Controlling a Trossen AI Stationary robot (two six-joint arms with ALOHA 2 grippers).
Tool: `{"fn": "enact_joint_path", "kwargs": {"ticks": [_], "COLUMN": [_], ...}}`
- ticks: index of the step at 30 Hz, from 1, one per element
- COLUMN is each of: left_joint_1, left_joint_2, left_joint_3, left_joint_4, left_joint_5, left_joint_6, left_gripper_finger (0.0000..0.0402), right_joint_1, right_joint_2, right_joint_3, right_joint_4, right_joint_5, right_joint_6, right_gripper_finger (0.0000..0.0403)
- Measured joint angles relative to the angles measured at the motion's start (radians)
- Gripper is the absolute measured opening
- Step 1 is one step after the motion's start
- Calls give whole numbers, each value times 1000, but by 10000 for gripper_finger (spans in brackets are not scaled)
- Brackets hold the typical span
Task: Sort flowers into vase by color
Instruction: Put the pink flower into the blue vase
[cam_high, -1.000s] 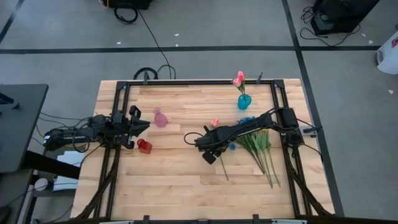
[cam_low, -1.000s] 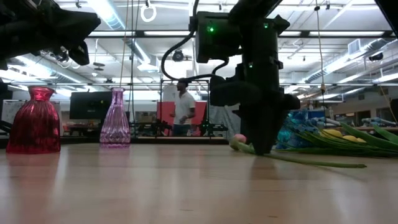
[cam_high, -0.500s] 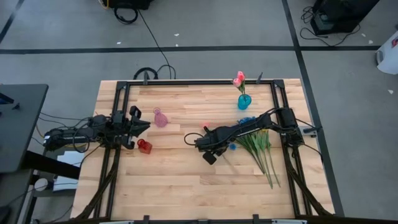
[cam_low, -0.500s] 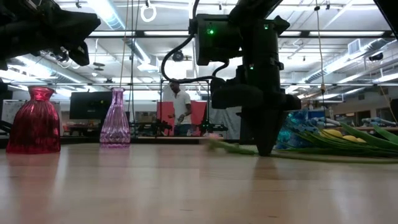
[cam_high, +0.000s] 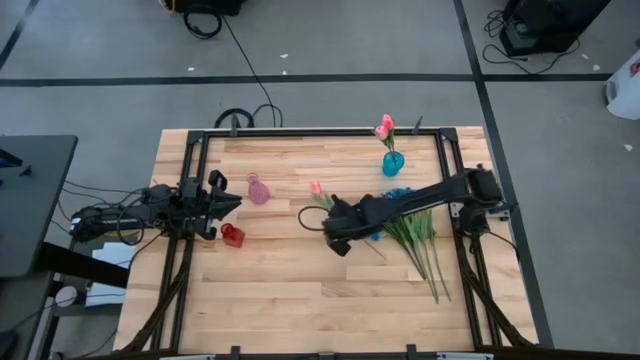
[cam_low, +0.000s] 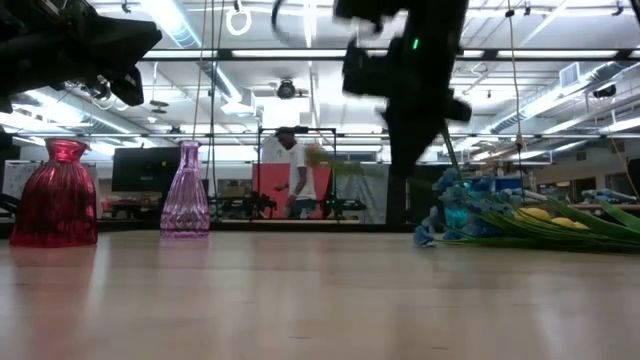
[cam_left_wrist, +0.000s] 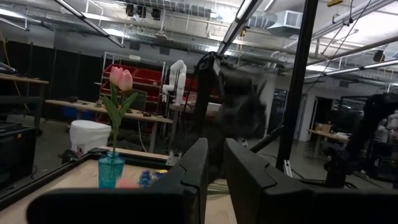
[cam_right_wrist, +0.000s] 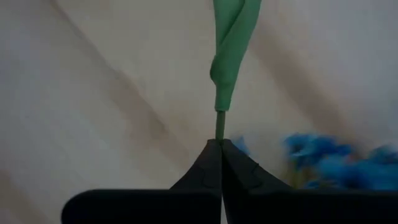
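- Your right gripper (cam_high: 337, 228) is up off the bench (cam_high: 280, 290) near its middle, fingers pinched together on the green stem of a pink tulip (cam_high: 316, 188); the right wrist view shows the stem (cam_right_wrist: 220, 124) caught right at the fingertips.
- The tulip's head points away from the gripper toward the pink vase (cam_high: 258, 190), and it hangs in the air clear of the wood.
- The remaining flowers (cam_high: 420, 240) lie in a loose bundle on the bench's right side, with blue sprays (cam_low: 455, 205) at the far end and yellow tulips (cam_low: 545, 214) among the stems (seen in the low view).
- A teal vase (cam_high: 392, 163) near the back edge holds two pink tulips (cam_left_wrist: 120, 78) upright.
- Your left gripper (cam_high: 228, 203) waits at the left edge between the pink vase and a red vase (cam_high: 232, 234); its fingers are only slightly parted and hold nothing.
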Motion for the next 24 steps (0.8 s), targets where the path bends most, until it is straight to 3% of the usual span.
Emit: {"fn": "enact_joint_path", "kwargs": {"ticks": [6,10,15,18,24], "left_joint_1": [0,0,0,0,0], "left_joint_2": [0,0,0,0,0], "left_joint_3": [0,0,0,0,0], "left_joint_4": [0,0,1,1,8], "left_joint_5": [25,27,27,17,10], "left_joint_6": [-18,-20,-19,-19,-15], "left_gripper_finger": [56,56,56,56,56], "right_joint_1": [110,218,305,299,168], "right_joint_2": [-227,-359,-491,-550,-617], "right_joint_3": [-45,-153,-324,-426,-593], "right_joint_4": [-1,3,7,12,61], "right_joint_5": [443,760,1054,1150,1176], "right_joint_6": [40,139,294,394,503], "right_gripper_finger": [2,1,1,0,0]}}
